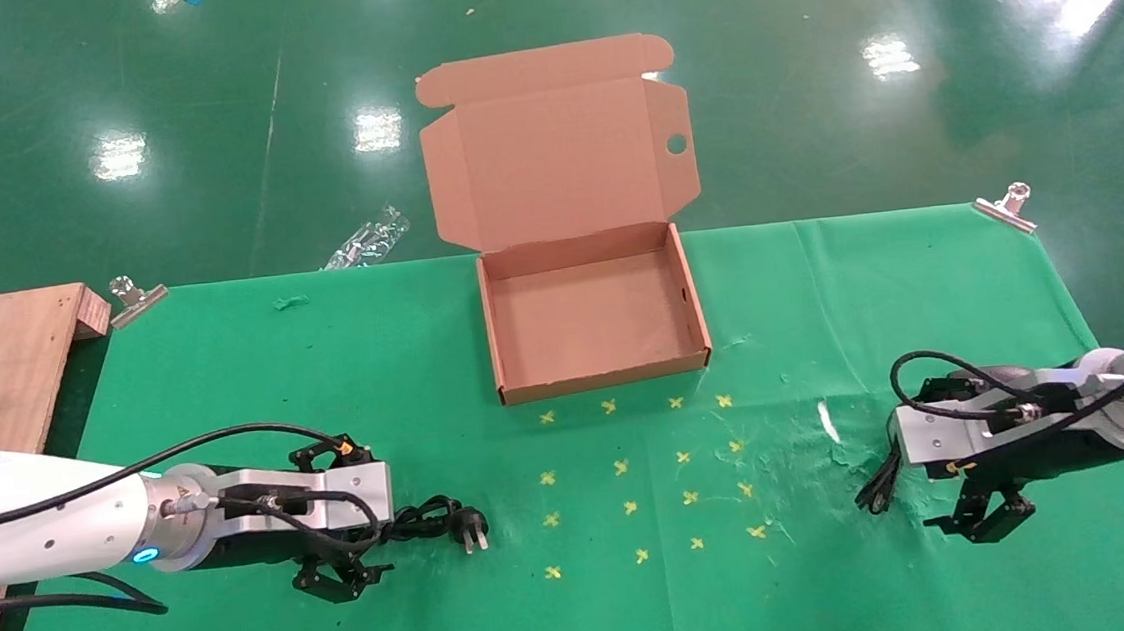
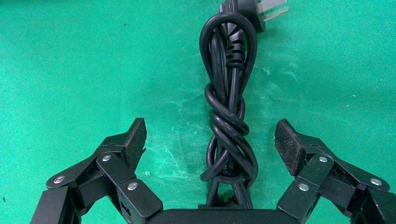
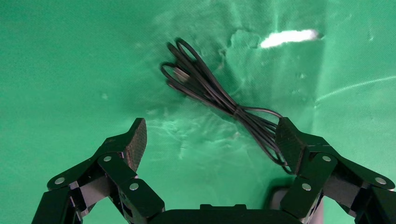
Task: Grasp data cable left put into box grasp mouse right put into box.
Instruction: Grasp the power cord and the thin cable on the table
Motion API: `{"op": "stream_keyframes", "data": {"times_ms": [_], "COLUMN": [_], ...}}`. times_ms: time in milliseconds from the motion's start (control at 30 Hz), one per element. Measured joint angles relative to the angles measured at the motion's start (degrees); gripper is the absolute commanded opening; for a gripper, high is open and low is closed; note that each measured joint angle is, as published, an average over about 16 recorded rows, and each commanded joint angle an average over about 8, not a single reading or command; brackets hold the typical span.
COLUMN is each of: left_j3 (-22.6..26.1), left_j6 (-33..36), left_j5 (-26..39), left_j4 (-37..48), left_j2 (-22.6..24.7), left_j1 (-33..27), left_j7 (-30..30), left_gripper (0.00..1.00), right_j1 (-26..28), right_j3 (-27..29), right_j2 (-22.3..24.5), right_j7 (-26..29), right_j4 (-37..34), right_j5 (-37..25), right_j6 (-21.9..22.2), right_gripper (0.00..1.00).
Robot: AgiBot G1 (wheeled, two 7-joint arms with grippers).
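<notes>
The left gripper (image 2: 210,140) is seen low over the green cloth (image 1: 226,382) at the near left of the table, its fingers (image 2: 133,140) spread wide on either side of the cable (image 2: 228,121). The cable lies knotted in a coil between the pads without being touched by them, and its plug (image 1: 471,530) points toward the table's middle with the metal prongs showing.

At the near right, the right gripper (image 3: 210,140) is likewise held wide apart just above the cloth. A bundle of thin black cord (image 3: 219,98) runs from near one finger (image 3: 289,144) out ahead of the gripper. Of the mouse (image 3: 280,196), only a small dark part can be made out close under the gripper body.

Between the two arms, yellow crosses (image 1: 635,480) are marked on the cloth. Farther back, at the table's middle, the box (image 1: 514,339) is set open and empty, its lid (image 1: 549,156) standing upright past the far edge.
</notes>
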Motion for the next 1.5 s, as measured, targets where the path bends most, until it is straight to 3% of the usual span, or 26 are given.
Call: {"op": "stream_keyframes", "data": {"times_ms": [67, 133, 267, 300, 367, 433, 1500], "left_j3": [0.01, 0.01, 0.02, 0.02, 0.02, 0.02, -0.02], "left_j6": [0.00, -0.01, -0.01, -0.01, -0.01, -0.01, 0.01], "left_j5": [0.01, 0.01, 0.02, 0.02, 0.03, 0.03, -0.06], "left_j4": [0.01, 0.02, 0.04, 0.04, 0.05, 0.05, -0.01], "left_j2": [0.01, 0.01, 0.02, 0.02, 0.03, 0.03, -0.02], "left_j1": [0.00, 0.00, -0.01, 0.00, 0.00, 0.00, 0.02], "left_j7": [0.00, 0.01, 0.01, 0.01, 0.01, 0.01, 0.00], "left_gripper": [0.77, 0.52, 0.04, 0.00, 0.00, 0.00, 0.00], "right_j1": [1.09, 1.87, 2.70, 2.78, 2.88, 2.89, 1.88], "right_j3": [-0.50, -0.84, -1.20, -1.23, -1.27, -1.27, -0.85], "right_j2": [-1.24, -2.15, -3.14, -3.24, -3.35, -3.37, -2.27], "right_j7": [-1.76, -3.09, -4.67, -4.84, -4.96, -4.96, -3.81], "right_j4": [-2.69, -4.67, -6.88, -7.11, -7.34, -7.40, -5.08], "right_j5": [-0.76, -1.26, -1.74, -1.79, -1.84, -1.81, -1.17], "right_j6": [0.38, 0.70, 1.12, 1.17, 1.22, 1.25, 0.83], "right_gripper": [1.00, 0.92, 0.45, 0.32, 0.10, 0.00, 0.00]}}
